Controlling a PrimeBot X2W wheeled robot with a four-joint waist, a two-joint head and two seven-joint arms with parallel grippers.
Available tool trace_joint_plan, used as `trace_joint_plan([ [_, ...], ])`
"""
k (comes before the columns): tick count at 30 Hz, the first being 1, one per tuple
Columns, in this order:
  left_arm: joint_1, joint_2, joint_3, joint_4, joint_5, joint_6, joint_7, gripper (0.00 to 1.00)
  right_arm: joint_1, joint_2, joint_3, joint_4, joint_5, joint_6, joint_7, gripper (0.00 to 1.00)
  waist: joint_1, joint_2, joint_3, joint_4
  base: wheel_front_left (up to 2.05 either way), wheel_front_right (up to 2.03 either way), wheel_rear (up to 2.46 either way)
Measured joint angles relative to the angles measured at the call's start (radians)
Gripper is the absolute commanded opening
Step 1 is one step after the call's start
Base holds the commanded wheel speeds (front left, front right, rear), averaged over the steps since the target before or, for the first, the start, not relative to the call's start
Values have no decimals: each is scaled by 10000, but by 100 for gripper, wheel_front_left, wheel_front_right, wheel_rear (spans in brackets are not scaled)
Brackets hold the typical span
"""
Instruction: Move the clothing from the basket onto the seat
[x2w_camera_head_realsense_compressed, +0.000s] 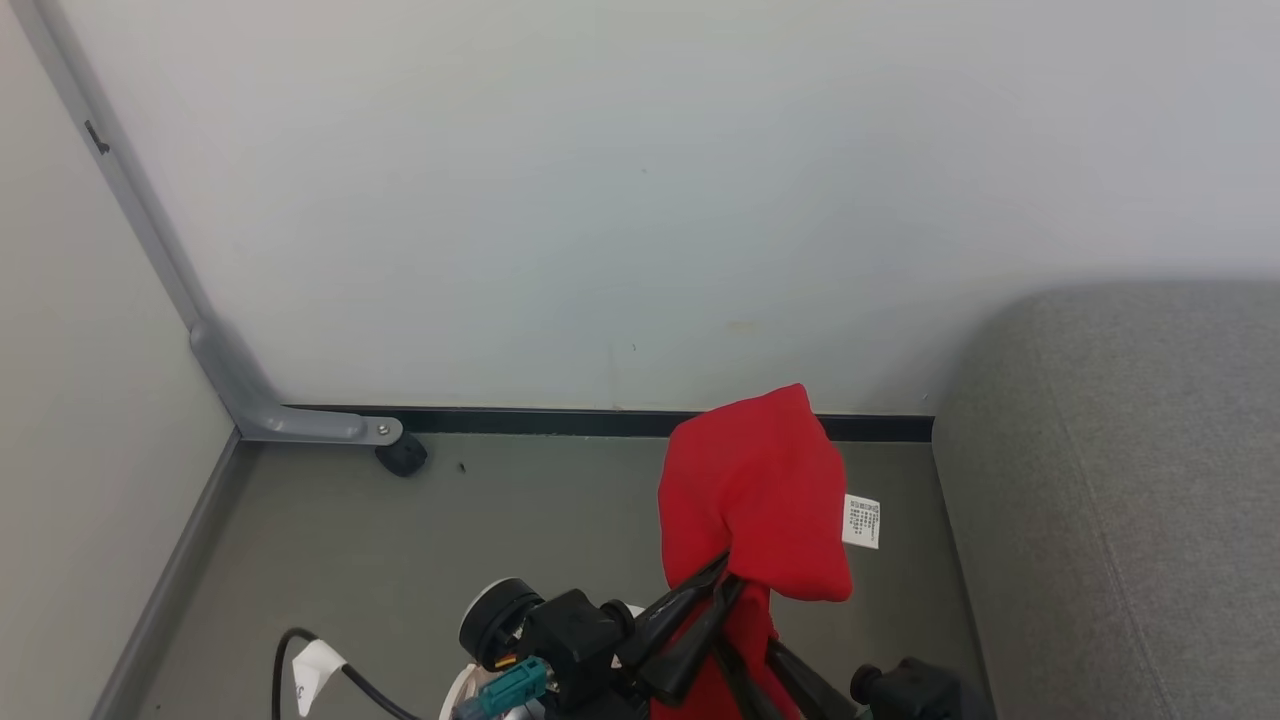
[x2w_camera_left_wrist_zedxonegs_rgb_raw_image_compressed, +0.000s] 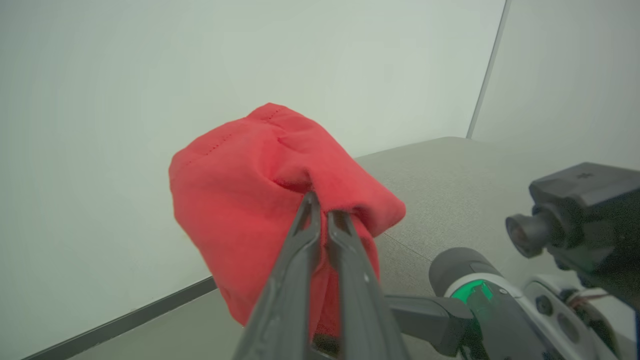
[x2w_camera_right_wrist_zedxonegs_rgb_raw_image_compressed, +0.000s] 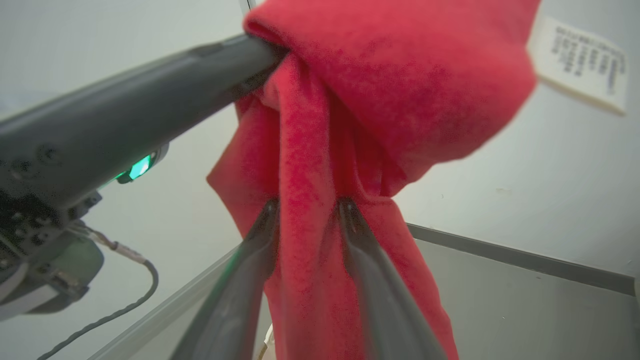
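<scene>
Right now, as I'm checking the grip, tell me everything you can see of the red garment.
The clothing is bright red soft fabric, bunched into a rounded lump with a white care label on its side. It hangs in the air, off the seat. The left gripper pinches it shut near the top; the right gripper straddles the tail hanging below, grip uncertain.
</scene>
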Motion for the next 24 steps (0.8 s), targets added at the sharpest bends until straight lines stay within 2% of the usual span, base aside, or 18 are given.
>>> trace_joint_plan([
  [13,19,176,291,-153,-33,90,4,0,-583,12,222,491,514,27,-25,0,0,0,112,68,0,0,0],
  [14,25,184,313,-163,-33,123,4,26,-622,12,194,497,514,27,-33,0,0,0,124,61,0,0,0],
  [15,25,192,324,-171,-33,180,4,66,-648,12,155,502,514,27,-52,0,0,0,136,52,0,0,0],
  [16,27,211,328,-178,-33,190,4,100,-669,10,117,518,516,27,-88,0,0,0,148,43,0,0,0],
  [24,107,309,407,-360,-31,355,-12,100,-1079,-88,-462,591,604,27,-228,0,1,0,236,-36,0,0,0],
])
